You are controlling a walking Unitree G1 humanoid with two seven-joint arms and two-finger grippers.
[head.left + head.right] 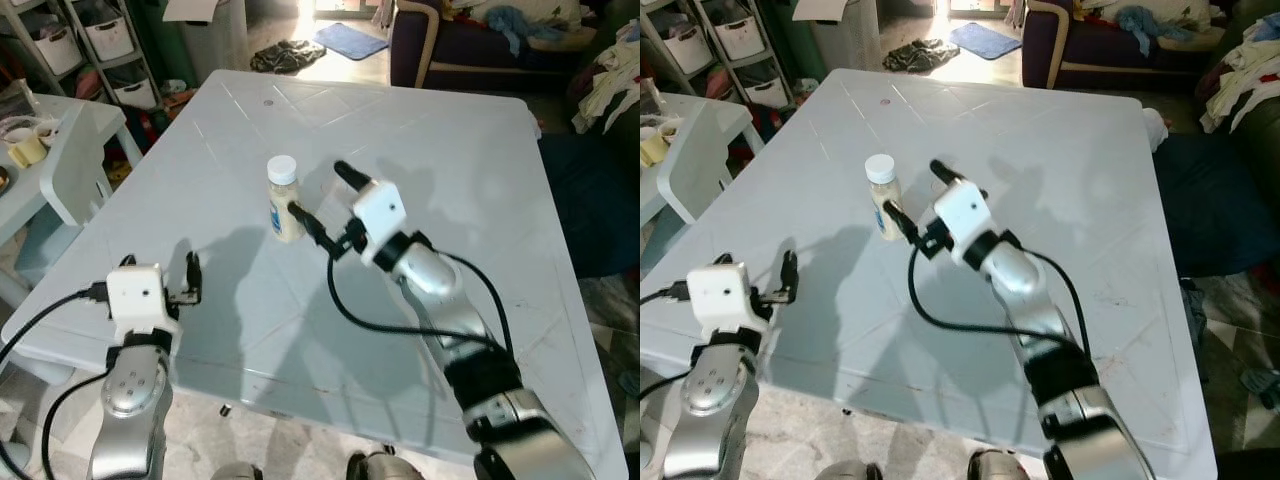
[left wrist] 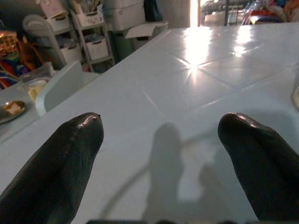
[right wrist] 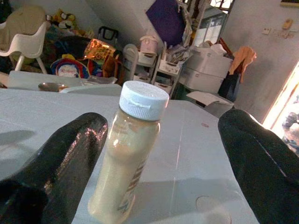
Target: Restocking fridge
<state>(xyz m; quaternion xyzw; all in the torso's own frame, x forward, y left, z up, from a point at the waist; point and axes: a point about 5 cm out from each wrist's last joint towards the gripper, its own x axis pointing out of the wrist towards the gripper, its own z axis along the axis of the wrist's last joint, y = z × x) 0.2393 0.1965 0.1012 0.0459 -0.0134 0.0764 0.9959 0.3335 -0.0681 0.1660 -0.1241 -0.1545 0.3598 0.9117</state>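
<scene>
the small upright beige bottle with a white screw cap (image 1: pixel 284 199) stands mid-desk, long axis vertical. the right end effector (image 1: pixel 322 204) is nearer, fingers spread, one finger just beside the bottle. the left end effector (image 1: pixel 190 279) hangs spread near the desk's (image 1: pixel 480 180) near-left corner.

Pale grey table (image 1: pixel 480 190) w/ dark sofa (image 1: pixel 470 50) behind (cluttered shelves (image 1: pixel 95 45) left).

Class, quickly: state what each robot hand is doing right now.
Left hand: open, holding nothing, over the table.
Right hand: open, fingers short of the bottle, not yet gripping.
</scene>
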